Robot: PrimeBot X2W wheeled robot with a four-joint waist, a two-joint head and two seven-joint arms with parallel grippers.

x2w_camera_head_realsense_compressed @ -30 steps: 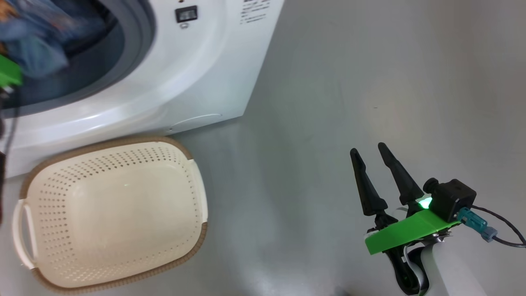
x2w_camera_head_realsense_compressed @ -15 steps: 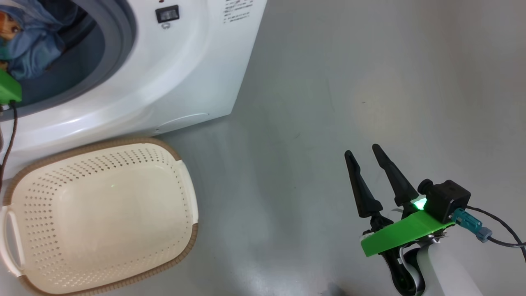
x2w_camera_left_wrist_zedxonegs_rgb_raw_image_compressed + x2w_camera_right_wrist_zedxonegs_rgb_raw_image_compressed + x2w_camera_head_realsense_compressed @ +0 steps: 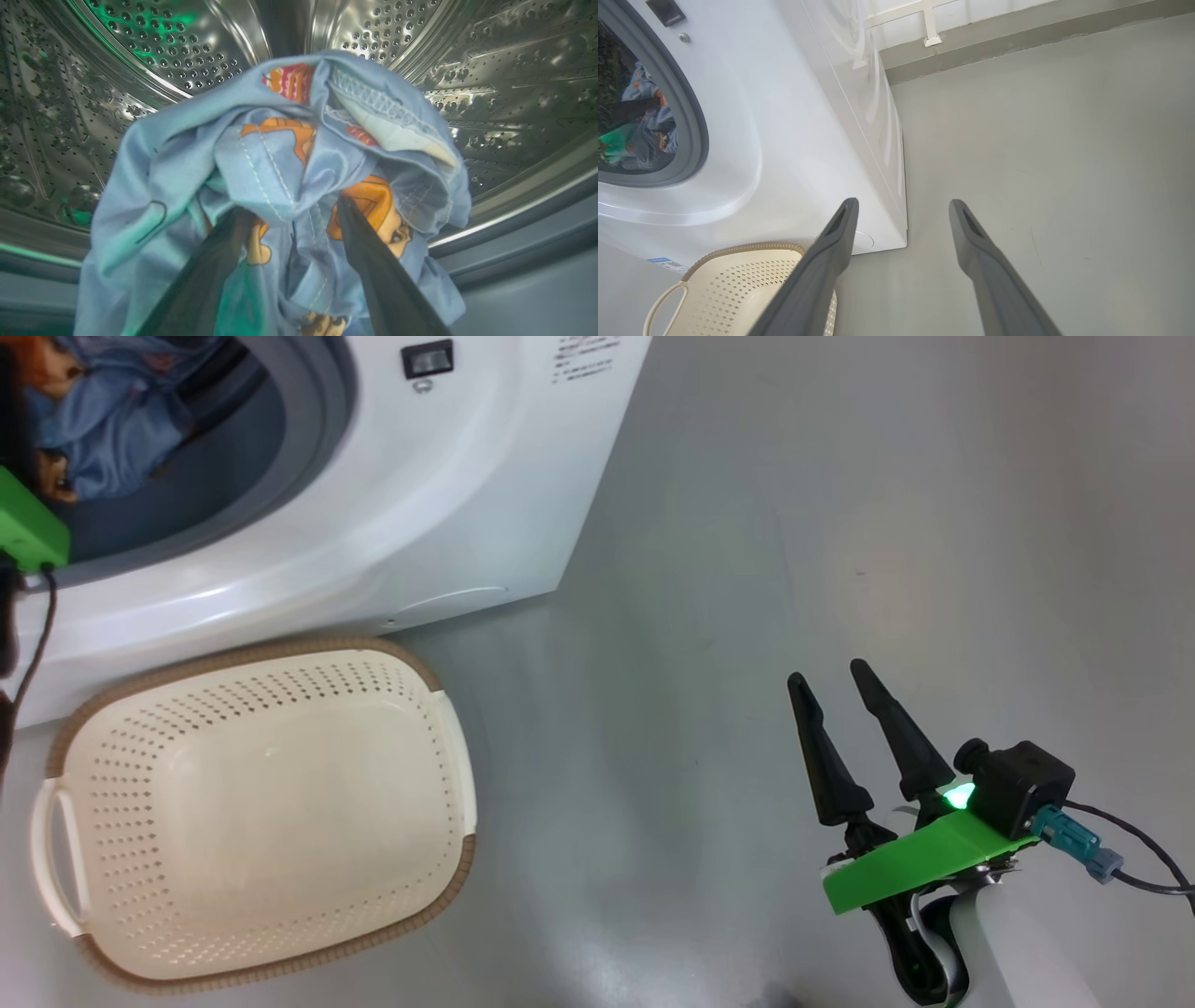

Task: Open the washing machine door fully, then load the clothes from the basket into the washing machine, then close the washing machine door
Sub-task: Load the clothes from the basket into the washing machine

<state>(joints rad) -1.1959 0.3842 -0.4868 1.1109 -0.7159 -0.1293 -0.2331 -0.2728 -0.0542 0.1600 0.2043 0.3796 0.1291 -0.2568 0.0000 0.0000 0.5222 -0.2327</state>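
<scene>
1. Two grippers, both spread. My left gripper (image 3: 292, 210) is inside the washing machine (image 3: 448, 504), with its fingers apart and the tips in the folds of the clothes (image 3: 280, 154). Cloth hangs loose between them.
2. Clothes: blue bundle, centre of the left wrist view, against the steel drum (image 3: 187, 42). In the head view it sits upper left, behind the grey gasket (image 3: 331, 411).
3. Basket (image 3: 112, 803): lower left of the head view, on the floor (image 3: 840, 523), just beside the machine front.
4. My right gripper (image 3: 825, 672): lower right of the head view, fingers apart over the floor, well apart from the basket.
</scene>
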